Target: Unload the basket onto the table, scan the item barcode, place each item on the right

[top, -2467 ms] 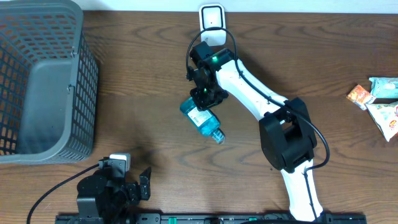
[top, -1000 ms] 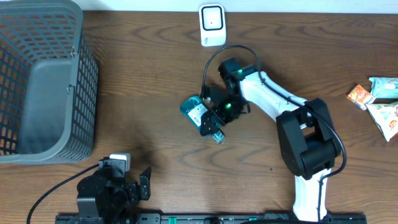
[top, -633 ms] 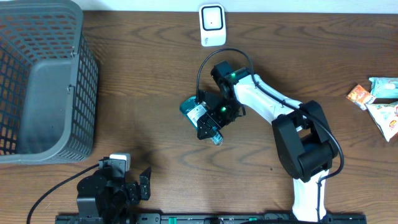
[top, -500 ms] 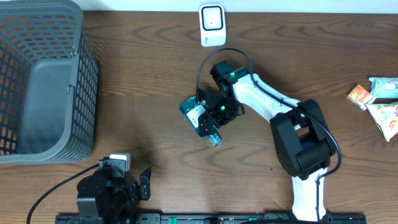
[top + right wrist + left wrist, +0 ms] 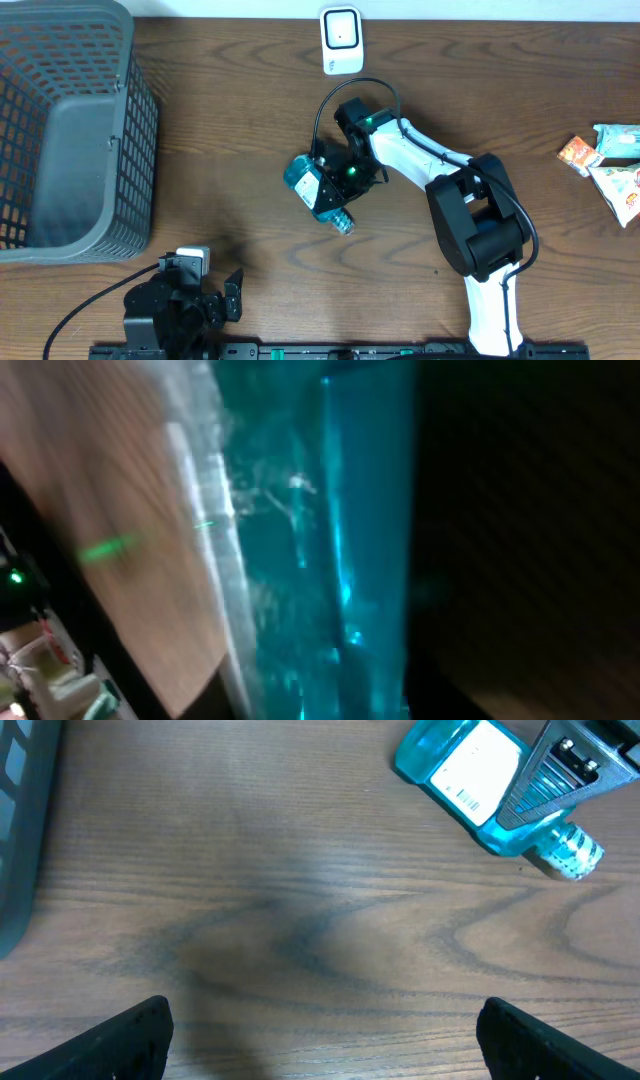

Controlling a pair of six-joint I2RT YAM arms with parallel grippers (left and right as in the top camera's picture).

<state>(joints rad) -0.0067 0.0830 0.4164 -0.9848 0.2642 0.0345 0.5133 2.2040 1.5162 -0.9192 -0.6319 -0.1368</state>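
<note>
The blue bottle (image 5: 316,190) is found around the middle of the worktop (image 5: 200,220), a bit toward the far edge. It looks to be gripped by the right fingers (image 5: 548,770). In the left wrist view one finger is laid across the bottle's shoulder just by the clear cap, and the right wrist view is filled with blue plastic pressed up close. Whether it's been lifted off the wood or is just resting there can't be told.

The left fingers (image 5: 130,1038) are spread wide with nothing between them. They're parked by the near edge toward the left corner, well apart from the bottle. So the right arm is clearly the nearer one, and the scan would be expected to be done by it.

The bit that matters: the bottle's long axis is laid diagonally, base toward the far-left and cap toward the near-right. The white barcode label (image 5: 462,792) is turned upward. The scanner (image 5: 341,40) is stood at the far edge, about midway along, so it's beyond the bottle and slightly to the right of it. Probably the bottle needs to be carried toward that far edge and tipped so the label is brought to face the scanner. Slipping should be watched for, since the grip is taken near the narrow end.
</note>
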